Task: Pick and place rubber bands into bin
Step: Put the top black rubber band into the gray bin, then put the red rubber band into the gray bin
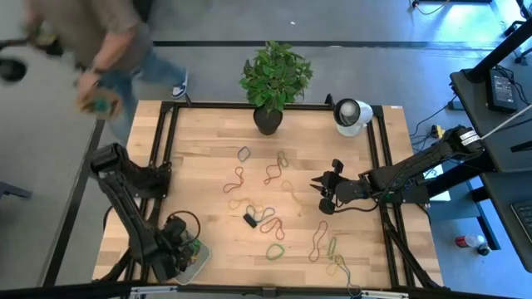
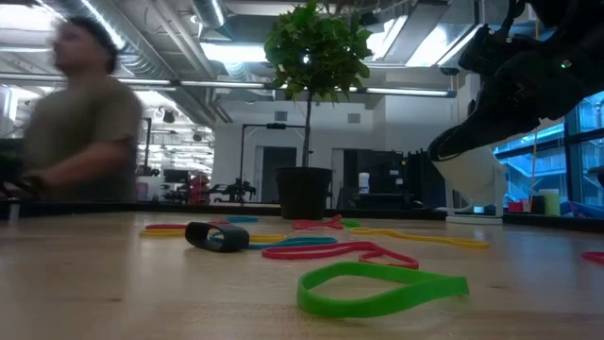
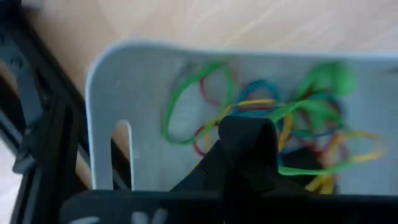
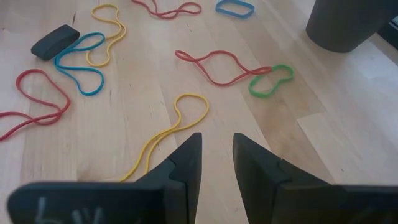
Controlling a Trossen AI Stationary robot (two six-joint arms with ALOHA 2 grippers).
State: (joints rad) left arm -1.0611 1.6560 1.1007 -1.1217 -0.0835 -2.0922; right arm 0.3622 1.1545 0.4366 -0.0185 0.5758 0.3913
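The left gripper point(image 1: 179, 249) hung low over the bin point(image 1: 198, 264) at the near left corner of the table point(image 1: 208, 133), its fingers pressed all but together above the heap of rubber bands point(image 3: 261, 124) already lying in the tray; whether a green strand was pinched between the tips or merely lay beneath them could not be told from the left wrist view. That position made sense for a drop-off: the tray sits at the very edge, within this arm's reach, so loops need only be brought over its wall and let go. The right gripper point(image 1: 326, 193) hovered above the right-middle of the table with its fingers point(image 4: 186, 163) set a narrow gap apart and nothing between them, pointed down at a yellow band point(image 4: 177, 127) lying just ahead of the tips (a likely next target, judging by the aim). Many loops remained scattered over the wood: a red one point(image 4: 217, 65) touching a small green one point(image 4: 270, 81), a blue one point(image 4: 78, 62) beside a small black block point(image 4: 55, 40), and a fat green band point(image 2: 382, 288) near the front. The task looked well short of finished. A potted plant point(image 1: 274, 83) and a white round device point(image 1: 351, 115) stood at the far edge, clear of the work, and a person point(image 1: 100, 50) was beyond the far left corner.
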